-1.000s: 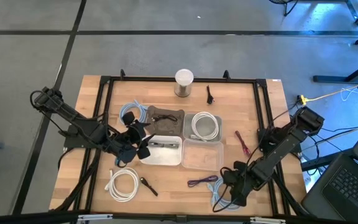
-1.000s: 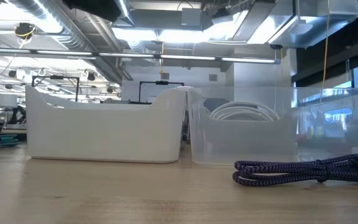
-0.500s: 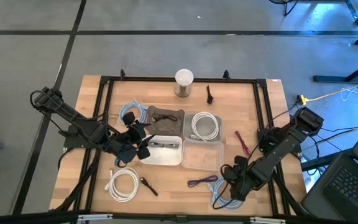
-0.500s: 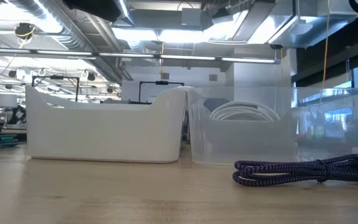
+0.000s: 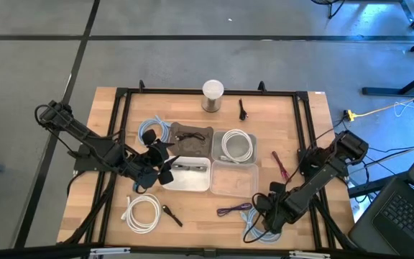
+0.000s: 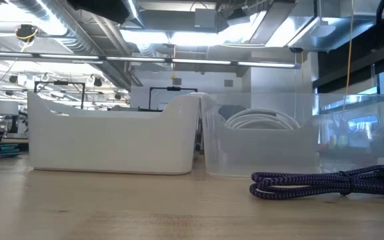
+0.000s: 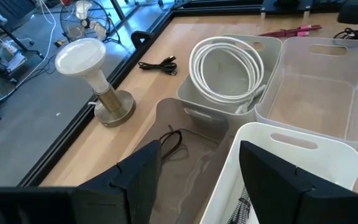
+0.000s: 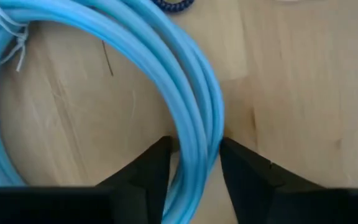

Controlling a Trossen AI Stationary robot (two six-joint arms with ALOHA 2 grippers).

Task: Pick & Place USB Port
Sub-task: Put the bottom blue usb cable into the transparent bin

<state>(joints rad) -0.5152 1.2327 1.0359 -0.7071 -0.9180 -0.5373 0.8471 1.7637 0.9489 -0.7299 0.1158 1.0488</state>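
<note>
Blue cable (image 8: 185, 118), coiled on the wooden table (image 5: 300, 144), runs between the two fingers (image 8: 151, 168) of the right end effector (image 5: 264, 219), which straddle its strands with the tips nearly touching them; whether they already clench it I cannot tell. That low straddling stance suits a pinch-and-lift. Near the white bin (image 7: 291, 155), the left end effector (image 7: 197, 180) hangs released over the bin's rim, waiting. Beyond the white bin, a grey bin (image 7: 229, 68) holds a coiled white cable (image 7: 225, 65). Beside that, a clear bin (image 7: 316, 87) is empty. Just next to the blue cable lies a purple braided cable (image 6: 319, 181).
</note>
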